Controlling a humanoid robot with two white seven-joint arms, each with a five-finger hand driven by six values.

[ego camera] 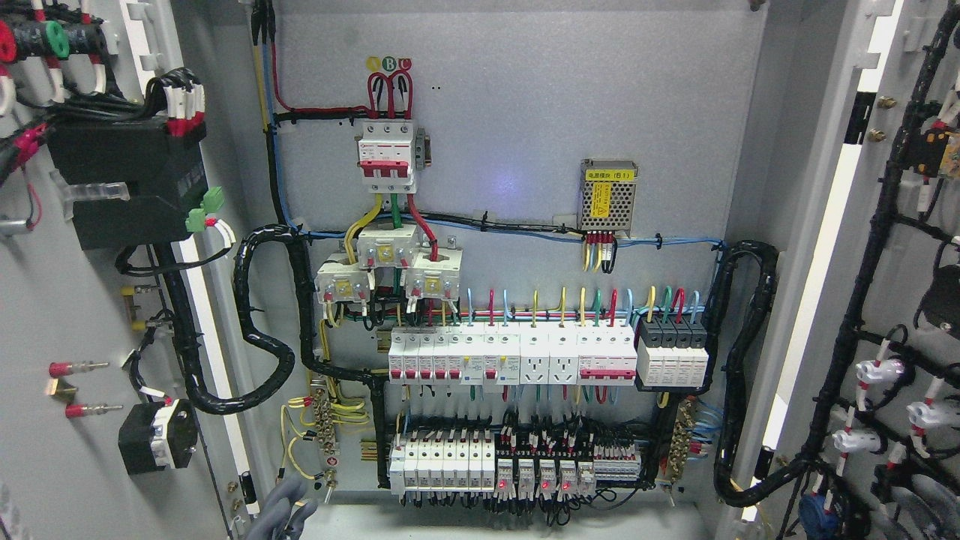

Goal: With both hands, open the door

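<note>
Head view looks straight into an electrical cabinet whose two doors already stand swung wide. The left door (75, 300) fills the picture's left edge, its inner face turned toward us with a black module and wiring mounted on it; the right door (900, 300) does the same on the right, carrying black cable looms and white fittings. Between them the back panel (525, 150) is fully exposed: a red-and-white main breaker (386, 150) up top, a small metal power supply (609, 193) to its right, and rows of breakers (510, 356) lower down.

Both robot hands show, the left hand (281, 514) at the bottom edge beside the left door's lower inner edge. Its grey fingers look loosely spread and hold nothing, likely because the door needs no more pushing. The right hand is partly in view at the lower right corner.

Judging by how the doors lie, the opening looks essentially complete.
</note>
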